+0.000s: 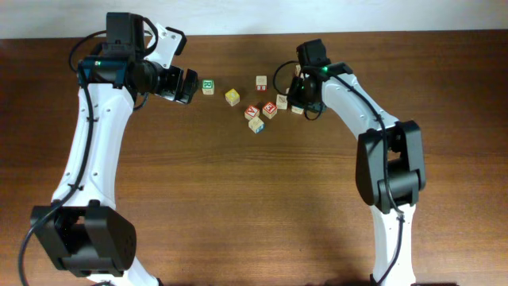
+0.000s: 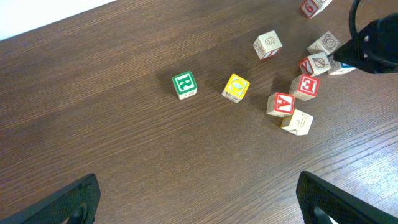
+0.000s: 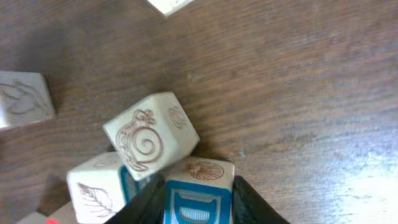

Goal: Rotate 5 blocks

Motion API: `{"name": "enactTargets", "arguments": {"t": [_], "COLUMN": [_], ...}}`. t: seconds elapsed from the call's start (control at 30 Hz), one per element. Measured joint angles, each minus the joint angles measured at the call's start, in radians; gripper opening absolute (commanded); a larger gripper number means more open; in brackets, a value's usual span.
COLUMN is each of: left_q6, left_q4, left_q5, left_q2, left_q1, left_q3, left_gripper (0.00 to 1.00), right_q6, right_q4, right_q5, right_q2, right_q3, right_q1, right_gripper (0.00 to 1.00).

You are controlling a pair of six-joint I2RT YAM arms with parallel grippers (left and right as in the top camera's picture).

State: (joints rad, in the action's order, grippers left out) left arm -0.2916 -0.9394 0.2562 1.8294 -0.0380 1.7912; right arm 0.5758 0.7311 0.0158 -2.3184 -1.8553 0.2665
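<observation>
Between the fingers of the right gripper (image 3: pixel 198 206) sat the blue-lettered block (image 3: pixel 199 190), not yet clamped; just ahead, a snail-carved block (image 3: pixel 149 140) sat tilted. The left gripper (image 2: pixel 205 202) gaped wide.

— Colours?
— Green R cube (image 2: pixel 184 84), yellow cube (image 2: pixel 236 87), red A block (image 2: pixel 280 104), blue D block (image 3: pixel 198 200).
— Patterns?
— A pale block (image 3: pixel 151 138) shows a brown snail outline; the table (image 2: pixel 93 130) is dark brown wood grain.

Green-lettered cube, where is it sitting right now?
In the overhead view the green-lettered cube lies apart at the left end of the group, between the left gripper and the yellow-faced cube.
</observation>
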Motion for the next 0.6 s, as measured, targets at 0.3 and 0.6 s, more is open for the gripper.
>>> {"name": "enactTargets", "arguments": {"t": [0.3,0.6], "left_q6": [0.0,0.0], "left_q4": [0.0,0.0], "left_q5": [0.0,0.002], "left_q2": [0.0,0.0], "left_q1": [0.0,0.0], "left_q3": [0.0,0.0], "left_gripper": [0.99,0.99], "right_q6": [-0.051,-0.294], "right_q4": [0.163,0.601], "right_q5": [0.064,0.178], "right_q2": [-0.001,-0.012], "right_q3": [-0.039,-0.059], "right_q1": [0.0,0.001], "right_gripper": [0.27,0.32]}}
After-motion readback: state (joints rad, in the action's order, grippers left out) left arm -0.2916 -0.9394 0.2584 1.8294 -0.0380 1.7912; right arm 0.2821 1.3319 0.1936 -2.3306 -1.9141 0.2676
